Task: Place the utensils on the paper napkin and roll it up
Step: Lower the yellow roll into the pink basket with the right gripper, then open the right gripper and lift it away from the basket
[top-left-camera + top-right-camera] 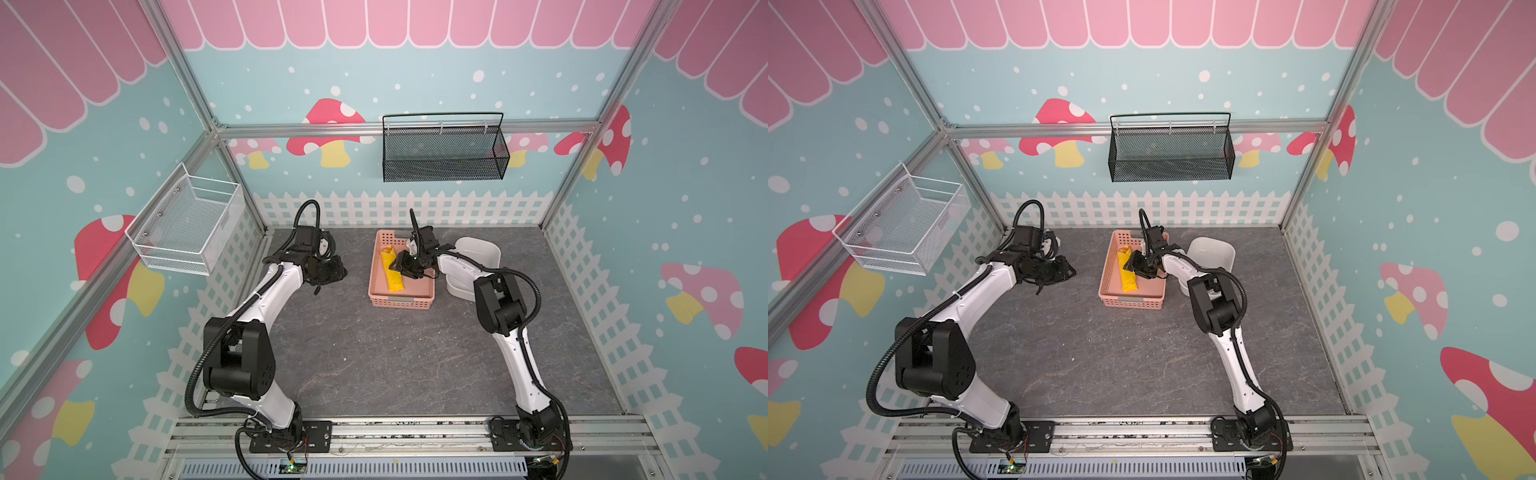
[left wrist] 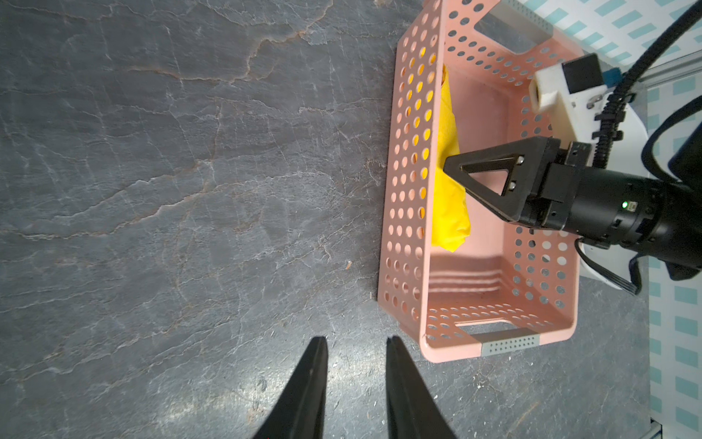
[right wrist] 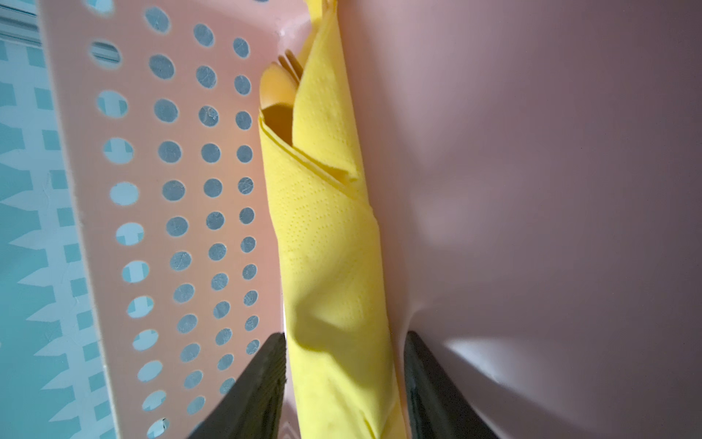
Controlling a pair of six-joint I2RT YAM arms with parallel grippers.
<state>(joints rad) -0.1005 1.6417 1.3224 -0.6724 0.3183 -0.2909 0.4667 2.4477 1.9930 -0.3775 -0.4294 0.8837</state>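
Note:
The paper napkin [image 1: 392,274] [image 1: 1128,276] is a rolled yellow tube lying in the pink perforated basket [image 1: 401,302] [image 1: 1131,302], along its left wall [image 2: 410,190]. In the right wrist view, orange utensils [image 3: 278,91], a spoon bowl and fork tines, poke out of the far end of the roll [image 3: 330,235]. My right gripper [image 1: 404,268] [image 3: 343,338] reaches down into the basket and stands open astride the roll, one finger on each side with slim gaps. My left gripper [image 1: 341,272] [image 2: 355,340] hovers open and empty over the grey tabletop, left of the basket.
A white tub [image 1: 478,249] stands right of the basket, partly behind the right arm. A black mesh basket [image 1: 444,149] hangs on the back wall and a white wire basket [image 1: 187,224] on the left wall. The picket-fence walls close in the grey table.

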